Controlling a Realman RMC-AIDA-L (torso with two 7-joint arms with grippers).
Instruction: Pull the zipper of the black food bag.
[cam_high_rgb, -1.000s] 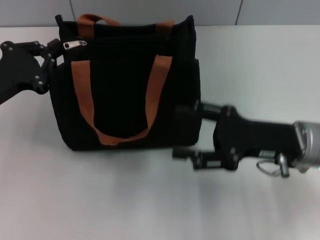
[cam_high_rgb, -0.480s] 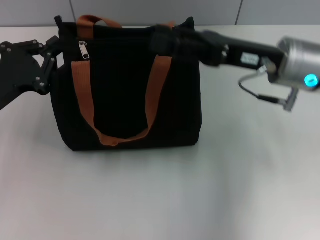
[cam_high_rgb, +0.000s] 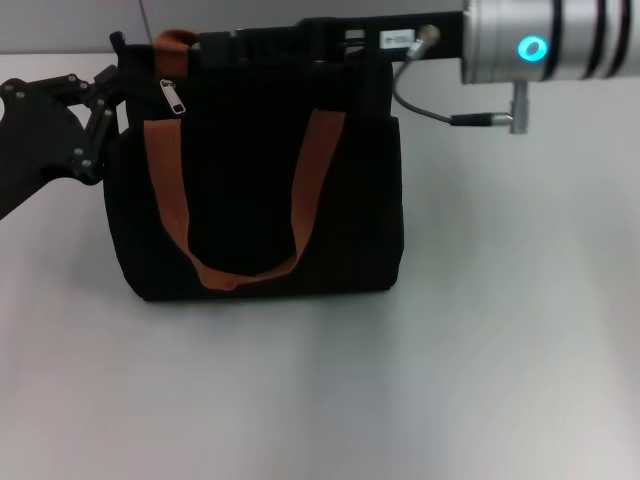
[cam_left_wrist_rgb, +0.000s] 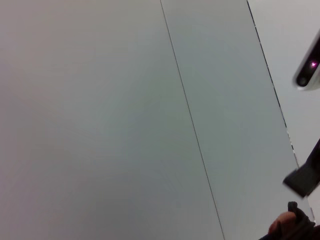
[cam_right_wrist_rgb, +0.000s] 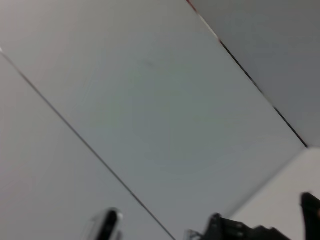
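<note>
The black food bag (cam_high_rgb: 260, 190) stands upright in the middle of the table in the head view, with rust-orange handles (cam_high_rgb: 168, 190). The small silver zipper pull (cam_high_rgb: 170, 97) hangs down at the bag's top left corner. My left gripper (cam_high_rgb: 112, 98) is against the bag's upper left side, close to the pull. My right arm reaches in from the right along the bag's top edge, and my right gripper (cam_high_rgb: 212, 47) is over the top left part, just right of the rear handle (cam_high_rgb: 176, 40). A bit of orange handle (cam_left_wrist_rgb: 281, 223) shows in the left wrist view.
The bag stands on a pale grey table (cam_high_rgb: 400, 380) with a grey panelled wall (cam_left_wrist_rgb: 125, 110) behind it. A thin cable and silver plug (cam_high_rgb: 515, 108) hang under my right forearm. The wrist views show mostly wall.
My right arm has risen from low at the bag's front right and swung left along its top edge. The zipper pull has turned from sideways to hanging down. The left arm has stayed put.
</note>
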